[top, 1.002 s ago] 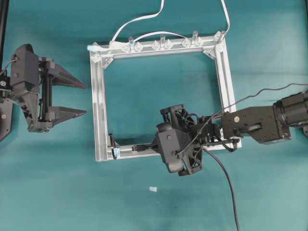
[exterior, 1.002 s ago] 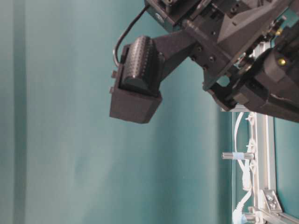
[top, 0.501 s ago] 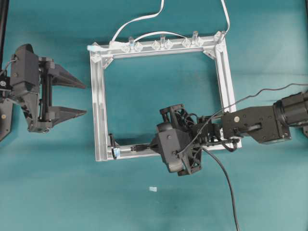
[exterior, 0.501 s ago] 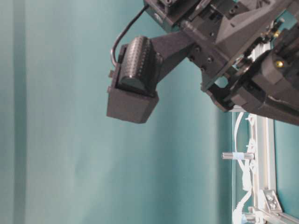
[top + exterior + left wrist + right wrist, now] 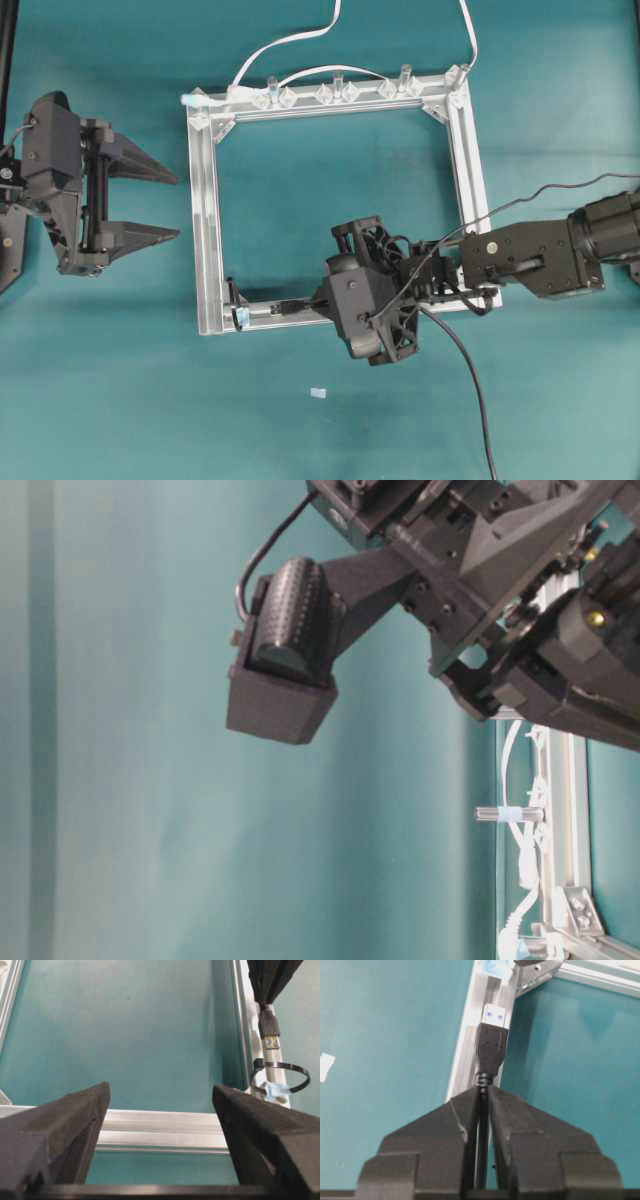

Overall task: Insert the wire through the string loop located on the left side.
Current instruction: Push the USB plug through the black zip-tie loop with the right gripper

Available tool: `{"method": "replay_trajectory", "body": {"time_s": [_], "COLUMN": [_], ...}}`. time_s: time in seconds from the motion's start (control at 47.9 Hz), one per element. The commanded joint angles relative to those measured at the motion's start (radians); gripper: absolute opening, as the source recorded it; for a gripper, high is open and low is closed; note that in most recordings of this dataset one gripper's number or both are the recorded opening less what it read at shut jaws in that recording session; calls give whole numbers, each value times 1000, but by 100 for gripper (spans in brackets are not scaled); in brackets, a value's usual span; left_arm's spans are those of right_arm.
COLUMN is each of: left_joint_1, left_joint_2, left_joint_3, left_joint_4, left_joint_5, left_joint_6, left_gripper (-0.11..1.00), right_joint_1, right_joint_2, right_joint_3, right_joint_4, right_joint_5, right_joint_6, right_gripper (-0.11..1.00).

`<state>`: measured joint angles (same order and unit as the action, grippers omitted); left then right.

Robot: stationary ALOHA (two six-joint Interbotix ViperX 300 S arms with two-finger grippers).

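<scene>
The long thin black wire (image 5: 490,1055) was held just behind its plug by the pinched right gripper (image 5: 485,1095). The thin dark string loop (image 5: 280,1076) lay just ahead of those jaws, unthreaded. A straight advance was judged necessary. The left gripper (image 5: 150,205) was spread wide, empty.

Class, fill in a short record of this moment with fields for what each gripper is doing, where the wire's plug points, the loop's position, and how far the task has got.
left gripper: open, idle, outside the aluminium frame
right gripper: shut on the wire, just behind the plug
plug: over the frame's bottom rail, tip aimed at the string loop
string loop: standing at the frame's corner, pale-blue tab at its base
task stage: plug short of the loop, not yet through
</scene>
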<state>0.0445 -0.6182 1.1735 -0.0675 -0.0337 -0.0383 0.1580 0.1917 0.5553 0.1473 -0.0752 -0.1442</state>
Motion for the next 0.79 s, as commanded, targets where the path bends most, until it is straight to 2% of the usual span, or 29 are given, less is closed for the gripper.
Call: {"method": "replay_trajectory", "body": {"time_s": [0.0, 0.772], "left_joint_1": [-3, -49], "left_joint_2": [-2, -2], "left_joint_3": [-23, -23], "left_joint_4": [2, 2], "left_joint_5": [-5, 87], "left_joint_6": [-8, -20], "left_gripper": [84, 84], "right_joint_1": [-3, -6], "right_joint_2": [-44, -44], "right_joint_3": [-23, -23], "right_joint_4": [-3, -3], "right_joint_5": [-14, -41], "right_joint_6": [-2, -2], "right_gripper": [10, 10]}}
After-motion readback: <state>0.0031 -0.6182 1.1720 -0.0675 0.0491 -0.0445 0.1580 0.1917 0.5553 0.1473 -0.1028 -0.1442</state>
